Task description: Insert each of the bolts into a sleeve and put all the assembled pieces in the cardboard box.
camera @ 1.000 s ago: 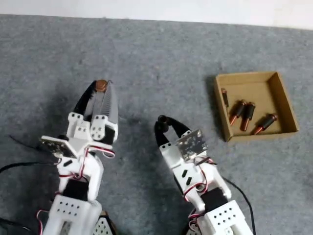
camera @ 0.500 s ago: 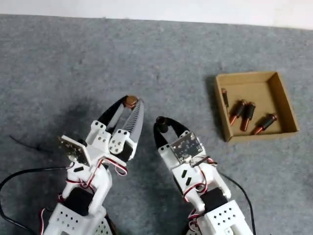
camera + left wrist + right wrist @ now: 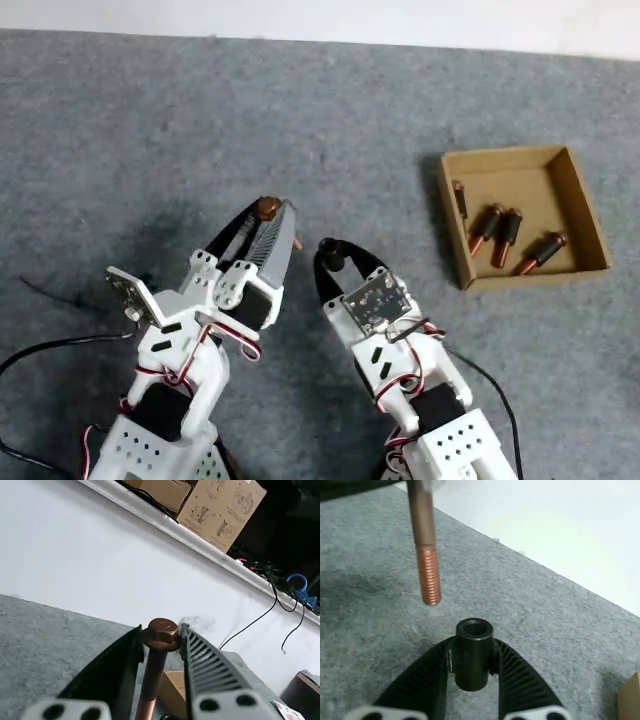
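The copper bolt (image 3: pixel 426 555) hangs threaded end down, clamped just under its hex head by the left pincer (image 3: pixel 161 639). Its tip is near the mouth of the black sleeve (image 3: pixel 472 652) but off to one side and not yet in. The right pincer (image 3: pixel 331 252) is clamped on the sleeve, bore facing up. The tip likely needs centring over the bore, shaft in line with the sleeve, before a slow descent, or the threads may catch the rim. Well beyond the right pincer, the cardboard box (image 3: pixel 505 155) holds assembled pieces (image 3: pixel 505 238).

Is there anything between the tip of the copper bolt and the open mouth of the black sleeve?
Nothing visible. In the right wrist view, only open air separates the bolt tip from the sleeve mouth, though they are not yet lined up.
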You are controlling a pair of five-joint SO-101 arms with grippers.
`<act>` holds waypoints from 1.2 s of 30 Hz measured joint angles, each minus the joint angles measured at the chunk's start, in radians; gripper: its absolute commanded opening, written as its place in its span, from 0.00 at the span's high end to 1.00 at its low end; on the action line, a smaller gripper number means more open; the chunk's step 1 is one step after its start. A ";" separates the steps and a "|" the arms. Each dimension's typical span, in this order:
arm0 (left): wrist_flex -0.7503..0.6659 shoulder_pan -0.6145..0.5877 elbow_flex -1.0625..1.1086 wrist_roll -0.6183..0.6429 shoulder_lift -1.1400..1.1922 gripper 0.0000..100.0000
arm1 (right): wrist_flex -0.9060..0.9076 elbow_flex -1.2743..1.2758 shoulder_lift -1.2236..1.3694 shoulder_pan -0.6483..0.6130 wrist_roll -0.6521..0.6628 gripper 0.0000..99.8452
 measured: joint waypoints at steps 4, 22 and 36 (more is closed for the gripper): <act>0.000 0.084 0.000 0.000 0.000 0.99 | 0.000 0.000 0.000 0.000 0.000 0.99; 0.000 0.130 0.000 0.000 0.000 0.99 | 0.038 0.000 0.000 0.000 0.107 0.99; -0.029 0.091 0.003 0.000 0.000 0.99 | 0.038 0.000 0.000 -0.063 0.115 0.99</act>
